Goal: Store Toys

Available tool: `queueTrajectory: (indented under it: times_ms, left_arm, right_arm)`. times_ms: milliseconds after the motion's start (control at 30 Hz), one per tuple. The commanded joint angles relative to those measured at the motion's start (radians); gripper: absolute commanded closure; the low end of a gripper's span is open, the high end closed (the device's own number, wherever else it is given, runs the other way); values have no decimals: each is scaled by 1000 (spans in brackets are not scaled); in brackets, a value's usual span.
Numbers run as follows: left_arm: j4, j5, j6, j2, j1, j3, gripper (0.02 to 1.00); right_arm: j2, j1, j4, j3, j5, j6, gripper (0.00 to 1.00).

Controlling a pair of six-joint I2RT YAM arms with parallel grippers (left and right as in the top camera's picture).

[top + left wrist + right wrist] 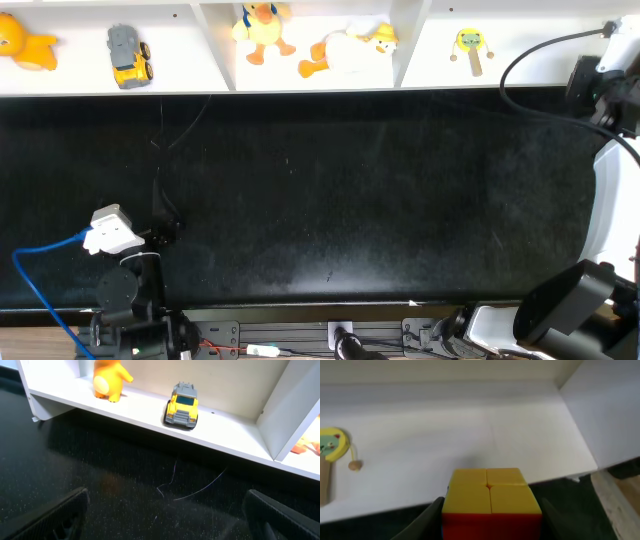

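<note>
Black matting covers the table (pixel 350 200), and a white shelf (pixel 320 82) runs along its 12 o'clock edge, split into three bays. The right arm stands at 5 o'clock, with its wrist up at the right-hand bay, about 1 o'clock. The right gripper (pixel 490 512) is clenched on the cube (pixel 490 492), which is yellow on top and red on the front face, with its fingers (pixel 427 520) pressed to either side. The cube hangs at the bay's front lip; I cannot tell whether it touches the floor of the bay. A rattle (pixel 332 452) lies in the same bay, toward 9 o'clock from the cube and well apart from it.

The left arm is folded low at 8 o'clock on the table. The left gripper (pixel 165 520) is released, jaws spread wide over bare matting, facing the left-hand bay. In that bay stand an orange duck (pixel 110 380) and, toward 3 o'clock of it, a truck (pixel 182 406) with its nose to the front edge. The middle bay holds a yellow duck (pixel 262 28) and a white duck (pixel 345 50) lying just beside it at 3 o'clock.
</note>
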Motion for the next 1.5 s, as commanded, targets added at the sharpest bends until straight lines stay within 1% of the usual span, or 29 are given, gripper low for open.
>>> queueTrajectory:
  times_ms: [33, 233, 333, 400, 733, 800, 867, 1033, 1100, 1233, 1433, 1500]
  left_arm:
    - [2, 6, 23, -10, -7, -5, 20]
    - [2, 6, 23, -10, -7, -5, 20]
    - [2, 6, 23, -10, -7, -5, 20]
    - [2, 6, 23, -10, -7, -5, 20]
    - [2, 6, 23, -10, -7, -5, 20]
    - [2, 6, 23, -10, -7, -5, 20]
    - [2, 6, 23, -10, -7, -5, 20]
    - [2, 6, 23, -10, -7, -5, 20]
    - [2, 6, 23, -10, -7, -5, 20]
    - [2, 6, 23, -10, -7, -5, 20]
    - [2, 6, 23, -10, -7, -5, 20]
    - [2, 6, 23, -10, -7, -5, 20]
  right_arm:
    - [-8, -13, 87, -39, -28, -34, 954]
    - [-8, -20, 181, -104, -82, -34, 954]
    - [-8, -20, 278, -154, -82, -37, 952]
    - [-8, -20, 330, -183, -89, -58, 954]
    - [-8, -30, 692, -352, -95, -59, 954]
    - [-5, -43, 753, -380, -137, -55, 954]
    - [5, -57, 795, -401, -190, -27, 954]
    - [50, -79, 813, -406, -298, 59, 956]
    - [71, -83, 832, -406, -306, 86, 956]
    - [101, -85, 877, -405, -343, 90, 956]
    - [156, -85, 940, -405, -358, 85, 954]
    - [172, -85, 973, -405, -359, 106, 954]
